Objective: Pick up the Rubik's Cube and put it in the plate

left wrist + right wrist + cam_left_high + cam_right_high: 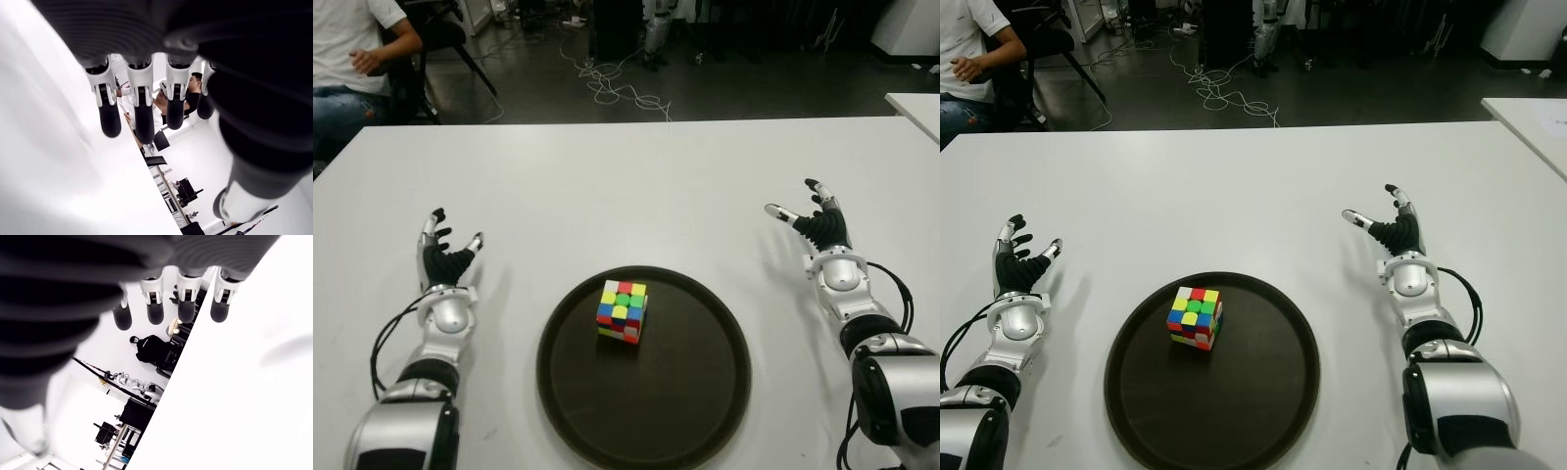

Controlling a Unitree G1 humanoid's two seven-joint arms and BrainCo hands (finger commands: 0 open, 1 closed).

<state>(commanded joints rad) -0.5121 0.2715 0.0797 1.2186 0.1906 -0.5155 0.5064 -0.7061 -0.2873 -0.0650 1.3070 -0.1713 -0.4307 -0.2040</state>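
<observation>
One Rubik's Cube [623, 311] sits inside the dark plate [705, 411], left of its centre; nothing grips it. The left hand [445, 262] shows left of the plate, fingers spread and empty; the right hand [818, 227] shows right of it, likewise spread and empty.

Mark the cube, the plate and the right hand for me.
Rubik's Cube [623, 311], left eye view, top face.
Plate [695, 392], left eye view, bare dark floor.
Right hand [822, 230], left eye view, open palm.

Plate [724, 323]: near rim cut by the bottom edge in the left eye view. Rubik's Cube [623, 311]: underside and far faces hidden. Seated person [352, 59] beyond the table's far-left corner: cropped by the frame's top and left edges. Both forearms run off the bottom edge.
</observation>
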